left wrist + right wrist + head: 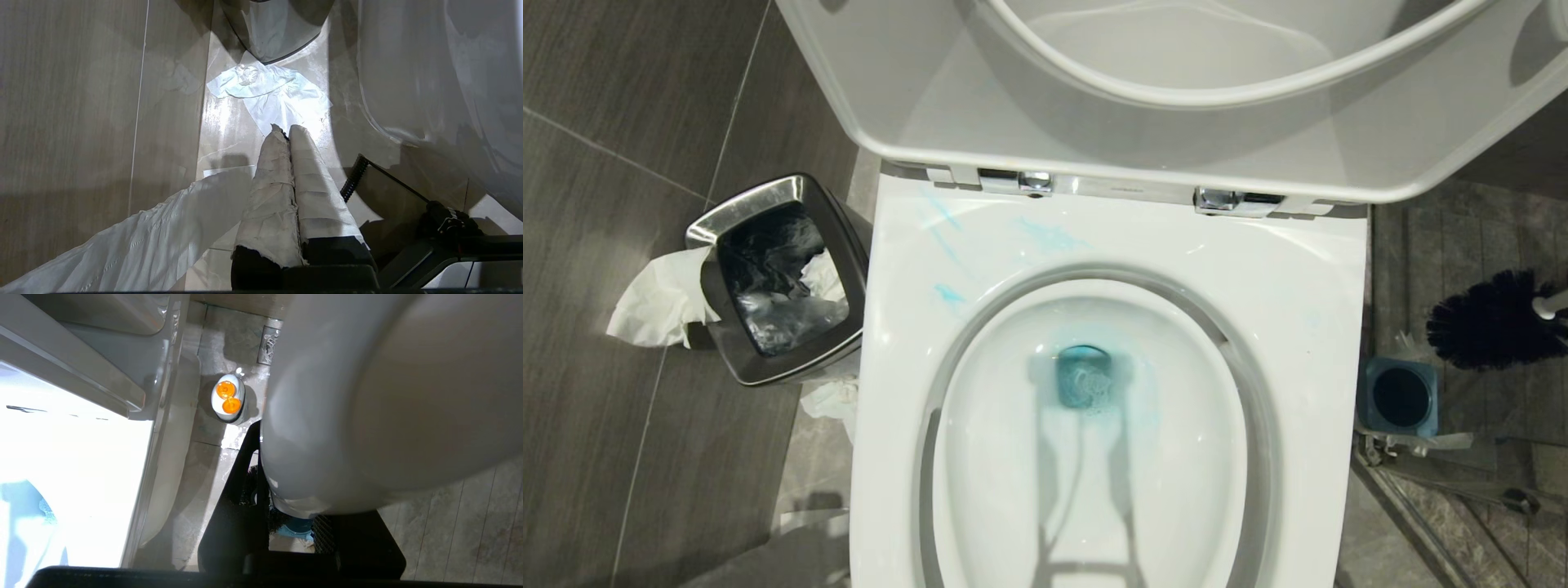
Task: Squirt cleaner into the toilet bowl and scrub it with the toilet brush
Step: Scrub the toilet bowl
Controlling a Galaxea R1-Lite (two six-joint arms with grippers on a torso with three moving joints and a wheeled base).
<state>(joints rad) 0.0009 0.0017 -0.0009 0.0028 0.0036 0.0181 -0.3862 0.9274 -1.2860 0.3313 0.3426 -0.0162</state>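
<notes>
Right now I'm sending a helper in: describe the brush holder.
Start at the toilet bowl. On the floor by its right side sits the holder, a small square blue cup with a dark round opening. The black-bristled brush hangs just above it.

glossy ceramic toilet bowl (1307, 327), brushed-steel bin (731, 224)

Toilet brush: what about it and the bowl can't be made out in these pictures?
- Head view: the toilet brush handle runs off the right edge; the grip is out of frame.
- Right wrist view: the handle, close up in the right gripper, hides most bristles and the holder cup.
- Head view: the bottom edge cuts off the near end of the toilet bowl.
</notes>
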